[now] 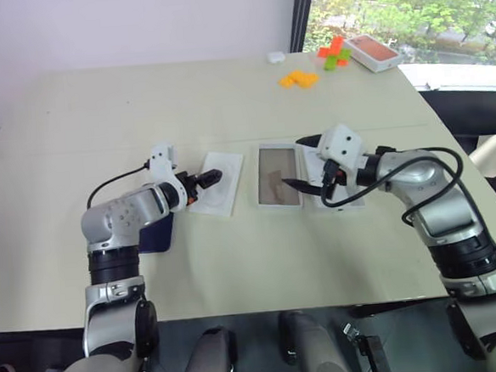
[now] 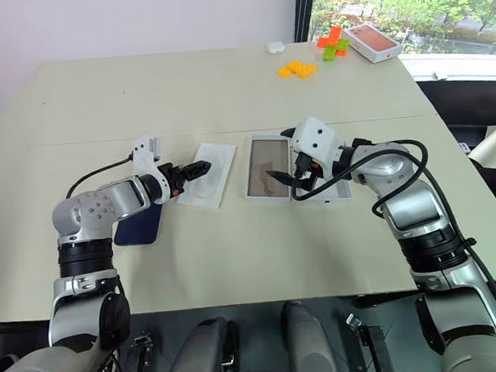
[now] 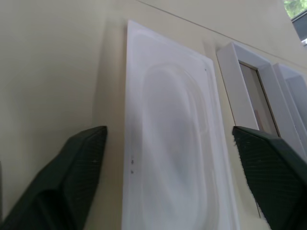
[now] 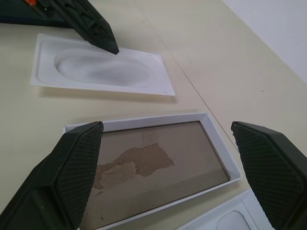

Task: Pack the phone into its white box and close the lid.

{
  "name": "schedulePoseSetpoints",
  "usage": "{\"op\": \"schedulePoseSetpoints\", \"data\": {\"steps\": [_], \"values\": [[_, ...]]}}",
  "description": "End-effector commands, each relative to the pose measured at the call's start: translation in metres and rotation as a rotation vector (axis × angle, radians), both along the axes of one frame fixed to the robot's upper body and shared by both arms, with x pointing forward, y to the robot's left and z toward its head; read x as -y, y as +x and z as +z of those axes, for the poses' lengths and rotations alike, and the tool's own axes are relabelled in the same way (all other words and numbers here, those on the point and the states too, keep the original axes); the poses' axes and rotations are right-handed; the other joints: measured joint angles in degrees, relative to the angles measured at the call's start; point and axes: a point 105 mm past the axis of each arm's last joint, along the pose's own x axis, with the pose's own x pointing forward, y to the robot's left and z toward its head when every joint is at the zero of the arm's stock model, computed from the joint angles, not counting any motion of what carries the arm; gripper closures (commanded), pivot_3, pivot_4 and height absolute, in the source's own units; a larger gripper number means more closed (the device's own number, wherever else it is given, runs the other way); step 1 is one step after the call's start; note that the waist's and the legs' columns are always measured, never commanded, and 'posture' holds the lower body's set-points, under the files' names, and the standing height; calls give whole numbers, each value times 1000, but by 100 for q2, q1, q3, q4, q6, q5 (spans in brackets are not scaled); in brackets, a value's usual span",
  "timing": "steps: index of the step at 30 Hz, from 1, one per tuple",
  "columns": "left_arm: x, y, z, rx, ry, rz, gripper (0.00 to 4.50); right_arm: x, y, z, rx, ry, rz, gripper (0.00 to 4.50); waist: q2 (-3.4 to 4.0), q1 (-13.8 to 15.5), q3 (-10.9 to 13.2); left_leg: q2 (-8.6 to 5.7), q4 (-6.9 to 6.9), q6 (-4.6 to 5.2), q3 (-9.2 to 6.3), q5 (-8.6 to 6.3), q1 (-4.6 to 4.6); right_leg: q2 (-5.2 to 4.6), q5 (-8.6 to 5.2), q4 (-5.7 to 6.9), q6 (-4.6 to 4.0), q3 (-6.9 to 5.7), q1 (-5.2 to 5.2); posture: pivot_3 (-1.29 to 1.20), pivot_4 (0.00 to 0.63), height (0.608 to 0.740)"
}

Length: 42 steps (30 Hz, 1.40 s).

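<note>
The dark navy phone point(image 1: 156, 237) lies flat on the table at the left, partly hidden under my left forearm. My left gripper point(image 1: 209, 180) is open and points right, its fingers point(image 3: 76, 163) spread on either side of a flat white insert point(image 1: 216, 185) with an oval recess. A shallow white tray point(image 1: 279, 177) with a brownish floor lies in the middle. A second white tray point(image 1: 344, 200) lies right beside it. I cannot tell which of the two is the white box and which is the lid. My right gripper point(image 1: 295, 161) hovers open over the brown-floored tray's right edge, holding nothing.
At the far right corner stand a box with an orange-red top point(image 1: 373, 51), orange blocks point(image 1: 298, 79), green and orange blocks point(image 1: 334, 52) and a small white object point(image 1: 276, 57). The beige table point(image 1: 141, 117) spreads wide behind the trays.
</note>
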Motion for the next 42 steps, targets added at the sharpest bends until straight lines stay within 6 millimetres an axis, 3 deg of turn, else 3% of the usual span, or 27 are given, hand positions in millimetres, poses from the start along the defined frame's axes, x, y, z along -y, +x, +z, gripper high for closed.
{"op": "schedulePoseSetpoints", "data": {"steps": [1, 6, 7, 15, 20, 25, 31, 35, 42], "values": [[3, 0, 1, -20, -51, 9, 1856, -4, -3, 22, 81, 20, 18, 0, 0, -1, 0, 0, 0, 0, 0, 0, 0, 0, 0, 0, 0, 0, 0, 0, 150, 740], [-3, 1, 4, -43, -155, 51, 4379, -4, -3, 23, 86, 18, 20, 0, 0, -6, 0, 0, 0, 0, -1, 0, -1, 0, 0, 0, 0, 0, -1, 0, 150, 740], [-5, 0, 3, -50, -168, 59, 4450, -4, -3, 23, 87, 18, 20, 0, 0, -16, 0, 1, 0, 0, -1, 0, -1, 0, 0, -1, 0, -1, -1, 0, 150, 740], [-7, -8, 17, -6, -160, 31, 4450, -3, -2, 23, 90, 14, 17, 0, 0, -13, 0, 2, 0, 0, -1, 0, -1, 2, 0, -1, 0, 0, -1, 0, 150, 740], [-8, -10, 43, 65, -252, 59, 4450, 13, -5, 24, 52, 33, 5, 0, 0, -2, 0, 1, 0, 0, -2, 0, -2, 0, 0, -3, 0, 0, -1, 0, 150, 740], [12, -8, 69, 84, -328, 39, 4450, 31, -16, 28, -131, 161, 23, 0, -3, 34, 2, -1, 3, 0, -11, 0, -5, 0, 0, -8, 1, -3, 5, 0, 150, 740], [54, -5, 61, 39, -316, 9, 4450, 58, -6, 25, -116, 119, -70, 0, -3, 8, 2, -4, 2, 1, -3, -1, -3, 0, 0, -10, 1, 0, 6, 0, 150, 740], [82, -7, 45, 12, -204, -2, 4450, 73, -23, 13, -211, 85, -47, 0, -3, 16, 2, -10, 0, 1, 0, -1, -3, 9, 0, -11, 2, 3, 7, 0, 150, 740], [99, -2, 34, 15, -124, -12, 4450, 80, -27, 9, -220, 73, -72, 0, -3, -20, 2, -6, 1, 1, 12, -1, 5, 24, -1, -15, 3, 16, 7, 0, 150, 740]]}}
